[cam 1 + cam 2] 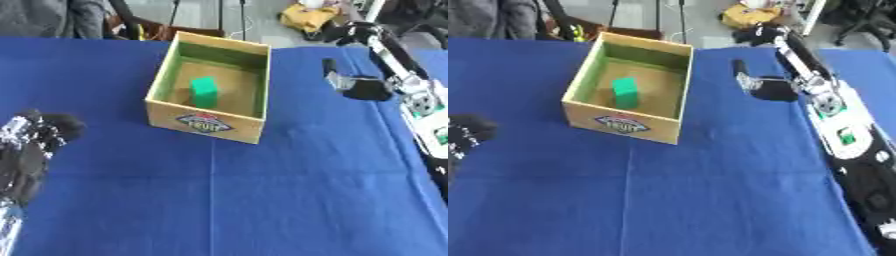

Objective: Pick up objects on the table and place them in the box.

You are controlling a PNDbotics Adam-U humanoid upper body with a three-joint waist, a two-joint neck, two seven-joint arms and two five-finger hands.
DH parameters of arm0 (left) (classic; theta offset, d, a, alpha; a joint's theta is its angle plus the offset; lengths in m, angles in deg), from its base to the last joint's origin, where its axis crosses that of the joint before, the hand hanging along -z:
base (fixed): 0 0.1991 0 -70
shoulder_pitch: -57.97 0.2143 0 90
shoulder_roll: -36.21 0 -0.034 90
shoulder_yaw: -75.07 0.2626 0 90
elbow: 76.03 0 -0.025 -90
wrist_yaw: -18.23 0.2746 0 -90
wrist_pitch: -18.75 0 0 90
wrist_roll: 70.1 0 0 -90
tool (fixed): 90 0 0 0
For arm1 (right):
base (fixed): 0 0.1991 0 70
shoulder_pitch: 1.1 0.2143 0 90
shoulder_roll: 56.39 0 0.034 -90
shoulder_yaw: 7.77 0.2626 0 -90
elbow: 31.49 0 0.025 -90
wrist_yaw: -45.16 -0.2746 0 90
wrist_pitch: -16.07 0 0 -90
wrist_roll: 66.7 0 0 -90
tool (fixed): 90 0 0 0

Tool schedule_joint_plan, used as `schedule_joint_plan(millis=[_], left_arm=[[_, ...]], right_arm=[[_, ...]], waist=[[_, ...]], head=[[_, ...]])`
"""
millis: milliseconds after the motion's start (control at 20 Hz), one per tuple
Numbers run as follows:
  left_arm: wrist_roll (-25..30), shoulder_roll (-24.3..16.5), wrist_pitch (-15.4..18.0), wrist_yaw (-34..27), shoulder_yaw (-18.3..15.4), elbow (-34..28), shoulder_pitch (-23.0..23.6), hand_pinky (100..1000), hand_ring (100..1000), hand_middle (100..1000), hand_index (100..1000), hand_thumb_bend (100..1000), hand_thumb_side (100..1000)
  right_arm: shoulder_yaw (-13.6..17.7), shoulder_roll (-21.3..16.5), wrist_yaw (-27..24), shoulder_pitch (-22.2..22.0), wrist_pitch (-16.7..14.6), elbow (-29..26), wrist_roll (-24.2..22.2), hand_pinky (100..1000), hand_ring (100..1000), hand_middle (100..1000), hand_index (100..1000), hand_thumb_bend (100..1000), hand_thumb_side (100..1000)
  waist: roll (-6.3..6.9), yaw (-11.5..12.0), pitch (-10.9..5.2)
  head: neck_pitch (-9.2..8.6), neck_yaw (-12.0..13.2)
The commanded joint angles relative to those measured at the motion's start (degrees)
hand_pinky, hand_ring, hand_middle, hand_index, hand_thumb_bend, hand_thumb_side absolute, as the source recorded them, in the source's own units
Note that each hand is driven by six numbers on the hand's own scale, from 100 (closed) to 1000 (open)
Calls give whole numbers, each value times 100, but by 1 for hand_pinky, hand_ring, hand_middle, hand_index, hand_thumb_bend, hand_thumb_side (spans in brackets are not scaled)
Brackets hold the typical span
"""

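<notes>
Left eye view. The box stands on the blue tablecloth, open side up, its printed label facing the robot. A green block stands upright inside it on the floor of the box, its long axis vertical, toward the left wall. No other loose object shows on the cloth in this view. The left hand hovers at the left edge, well apart from the box; whether its fingers are curled or straight cannot be told.

Right eye view. The right hand hangs above the cloth to the right of the box, holding nothing — fingers appear relaxed and extended, one pointing up. It lies near the box's right wall; the left hand is farther off, at the lower left. The block lies to the left of the right hand, across that wall. Judgement: the block is already placed, so the right hand is the nearer one for any withdrawal or next pick.
</notes>
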Motion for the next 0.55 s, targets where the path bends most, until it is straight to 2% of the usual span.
schedule_joint_plan(millis=[50,250,400,550], left_arm=[[-16,-124,8,8,-52,-106,-43,839,767,605,681,409,1000],[-65,-152,23,23,-104,-98,0,839,768,606,681,408,1000],[-66,-153,21,35,-103,-87,39,839,768,606,681,408,1000],[-53,-143,18,38,-87,-81,73,839,768,606,681,407,1000]], right_arm=[[106,-136,-339,-201,198,-339,313,731,764,661,796,100,365],[537,409,-712,-793,545,-555,686,732,765,658,797,100,403],[536,742,-987,-1241,720,-932,890,732,766,657,796,100,408],[559,846,-1271,-1683,825,-1319,894,732,765,656,795,100,415]], waist=[[50,-121,-55],[88,-473,-37],[80,-497,-58],[83,-472,-90]], head=[[-63,45],[-37,140],[13,116],[86,72]])
